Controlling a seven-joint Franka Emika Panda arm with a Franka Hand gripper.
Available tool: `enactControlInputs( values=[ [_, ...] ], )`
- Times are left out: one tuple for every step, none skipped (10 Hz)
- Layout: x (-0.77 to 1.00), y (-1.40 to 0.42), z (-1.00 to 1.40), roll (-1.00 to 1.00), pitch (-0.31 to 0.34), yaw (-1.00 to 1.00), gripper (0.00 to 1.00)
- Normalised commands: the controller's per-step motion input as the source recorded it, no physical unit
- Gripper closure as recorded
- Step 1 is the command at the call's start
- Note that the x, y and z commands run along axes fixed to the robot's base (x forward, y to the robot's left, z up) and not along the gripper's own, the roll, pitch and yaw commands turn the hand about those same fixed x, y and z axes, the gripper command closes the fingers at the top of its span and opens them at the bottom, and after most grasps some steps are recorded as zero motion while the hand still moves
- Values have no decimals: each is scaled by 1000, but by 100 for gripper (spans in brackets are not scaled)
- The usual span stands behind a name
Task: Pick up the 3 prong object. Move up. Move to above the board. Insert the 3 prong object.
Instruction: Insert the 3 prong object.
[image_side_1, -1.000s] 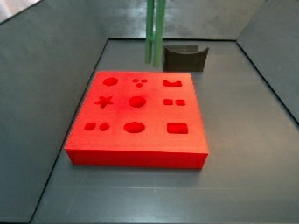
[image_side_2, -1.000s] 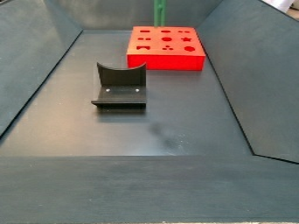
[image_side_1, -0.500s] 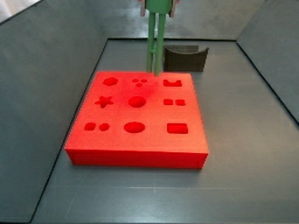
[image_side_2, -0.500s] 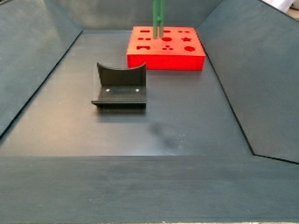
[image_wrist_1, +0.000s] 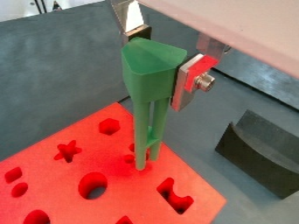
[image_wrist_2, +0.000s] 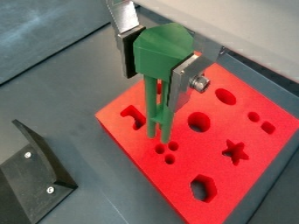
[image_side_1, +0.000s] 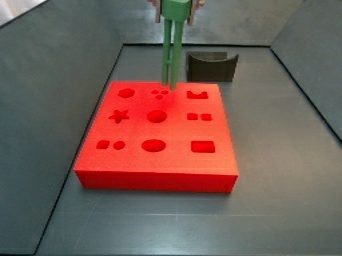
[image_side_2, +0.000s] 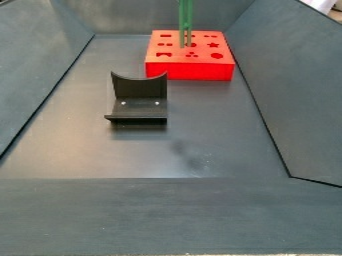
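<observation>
- 3 prong object (image_wrist_1: 149, 96): green post with a wider wedge-shaped cap and 3 thin prongs at the lower end. It hung upright over the board's far edge, on the side toward the holder, its prong tips just above or at the 3 small dot holes; contact could not be told.
- Gripper (image_wrist_1: 163, 66): clamped on the cap of the 3 prong object, a silver finger plate on either side, as shown in both wrist views (image_wrist_2: 158, 61). In a side view only its lower end showed at the top of the frame (image_side_1: 178, 8).
- Handling, judged: rigid moulded plastic, light, smooth-sided. The prongs looked slender and liable to bend or snap if pressed off-centre. The cap was the sound place to hold, being the widest part with flat faces.
- Board (image_side_1: 160, 150): flat red block on the floor of the bin, with circles, a star, squares and 3 small dot holes (image_wrist_2: 166, 155).
- Holder (image_side_2: 136, 98): dark grey, U-shaped, on the floor behind the board in that view, and clear of the post's path.
- Obstructions: none seen between prongs and holes. The risk, judged, lay in the prongs' rotation not matching the hole pattern.
</observation>
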Motion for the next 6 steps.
enactControlInputs(
  values=[
    [0,0,-51,29,0,-517,100],
    [0,34,-23,30,0,-566,100],
    [0,46,-20,27,0,-543,100],
    [0,63,-17,20,0,-551,100],
    [0,77,-20,20,0,-574,100],
    [0,51,-34,26,0,-549,100]
  ],
)
